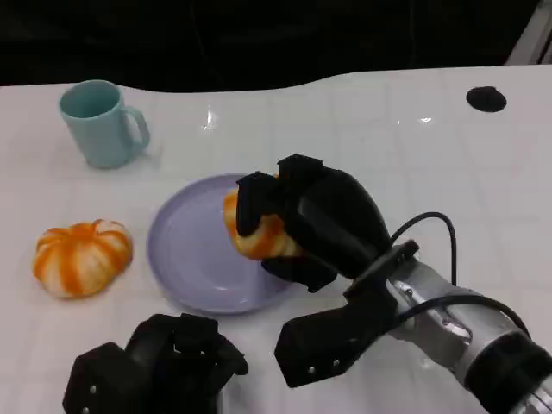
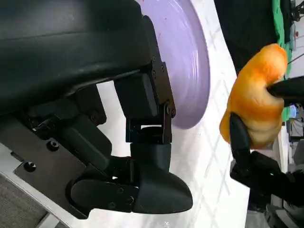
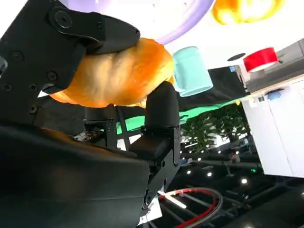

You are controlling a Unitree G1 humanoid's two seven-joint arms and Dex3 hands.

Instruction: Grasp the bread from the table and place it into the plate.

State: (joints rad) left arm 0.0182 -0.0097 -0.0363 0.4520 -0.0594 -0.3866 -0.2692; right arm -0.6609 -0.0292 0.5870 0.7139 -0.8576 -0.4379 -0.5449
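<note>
**Bread held over the plate**

The bread (image 1: 259,231), a golden-orange roll, is gripped by the right robot hand (image 1: 297,226), whose black fingers (image 1: 252,203) are wrapped over its top and sides. In the head view the roll is seen above the right part of the lavender plate (image 1: 185,259); whether it touches the plate's surface cannot be told. In the right wrist view the bread (image 3: 116,76) is clamped between the fingers (image 3: 92,31) above and below it, with the plate's rim (image 3: 190,21) just behind. The left robot hand (image 1: 172,362) is seen low at the near edge of the white tabletop (image 1: 388,155), its fingers curled in with nothing between them. Another orange-and-white bread roll is set left of the plate, and a teal mug (image 1: 99,122) stands farther back.
</note>
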